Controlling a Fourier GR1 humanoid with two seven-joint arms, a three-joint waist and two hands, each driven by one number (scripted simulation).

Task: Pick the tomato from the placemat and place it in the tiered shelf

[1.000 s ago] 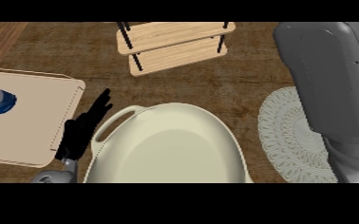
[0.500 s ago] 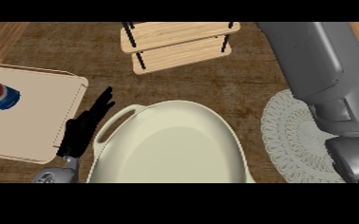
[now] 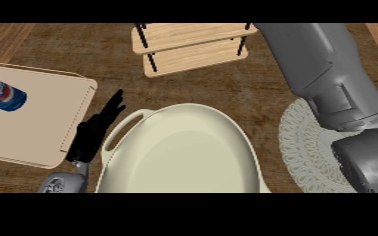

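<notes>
1. Take the cream dish (image 3: 184,155) in the lower middle as your landmark. The tiered shelf (image 3: 193,47) stands beyond it, towards the top of the view. The round lace placemat (image 3: 303,152) lies just to the dish's right.
2. You cannot see the tomato. The right forearm (image 3: 317,70) crosses the placemat from beyond the dish's far right down to the lower right. If the tomato is on the mat or in a hand, it is hidden under that arm.
3. The right hand itself does not show, so you cannot tell whether it is released or grasping.
4. The left hand (image 3: 94,132) rests just left of the dish, beside its handle. Its fingers are straight, pointing up, and hold nothing.
5. A beige tray (image 3: 44,125) sits left of the dish, with a blue can (image 3: 10,97) on it. Neither belongs to the task.
6. By my reading, you are in the pick step, with the right arm working over the placemat.
7. Confirm the grasp before anything else. The next move then calls for a lift clear of the mat, followed by a carry up and left, past the dish's far rim, onto a shelf tier.
</notes>
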